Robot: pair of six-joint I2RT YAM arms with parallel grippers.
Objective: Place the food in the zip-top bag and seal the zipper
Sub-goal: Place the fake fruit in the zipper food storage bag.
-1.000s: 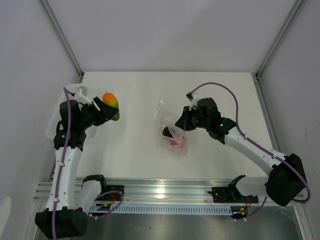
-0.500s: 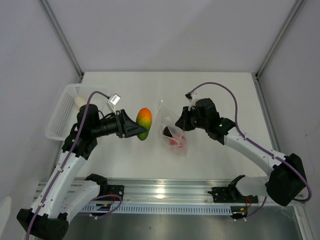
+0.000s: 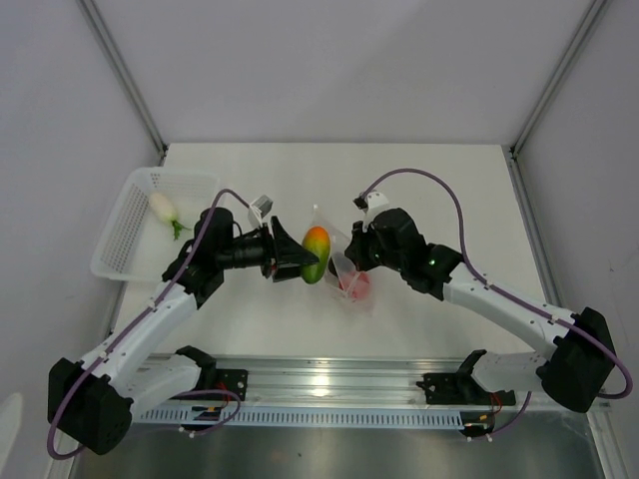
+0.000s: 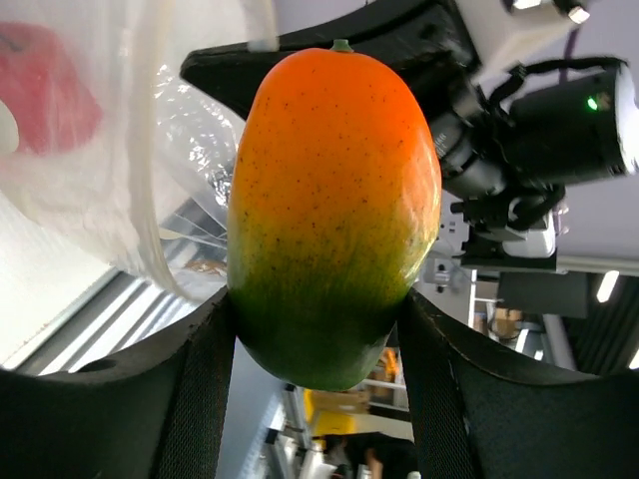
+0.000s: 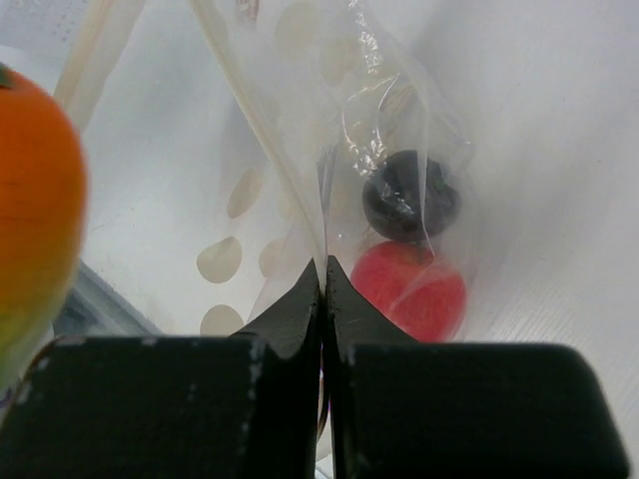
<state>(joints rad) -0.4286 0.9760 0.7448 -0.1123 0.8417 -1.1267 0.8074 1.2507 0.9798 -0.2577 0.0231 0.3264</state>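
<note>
**Just beside the bag's edge, a toy mango hung in the left arm's grip**

From the overhead camera we saw the left gripper (image 3: 306, 260) clamped on an orange-and-green toy mango (image 3: 317, 253), one black finger on each side of its green lower half. It held the fruit above the white table (image 3: 449, 190), touching or just short of the zip-top bag (image 3: 329, 232); we could not tell which.

The right gripper (image 5: 322, 279) had its fingertips pressed together on a fold of the bag's clear film, with no gap showing between them. A pale strip, which we took for the zipper (image 5: 255, 130), ran up and away from that pinch along the plastic. We could not make out whether any stretch of it was sealed.

Inside the crinkled pouch we found a red tomato-like ball (image 5: 414, 289) lying against a smaller dark ball (image 5: 409, 195), both on the far side of the right fingertips. On the right wrist camera the mango filled the left edge of the view, outside the film.

Well apart to the left, a white perforated basket (image 3: 130, 215) sat at the table's edge. In it lay a white oblong piece (image 3: 163, 207) with a touch of green at one end.
</note>
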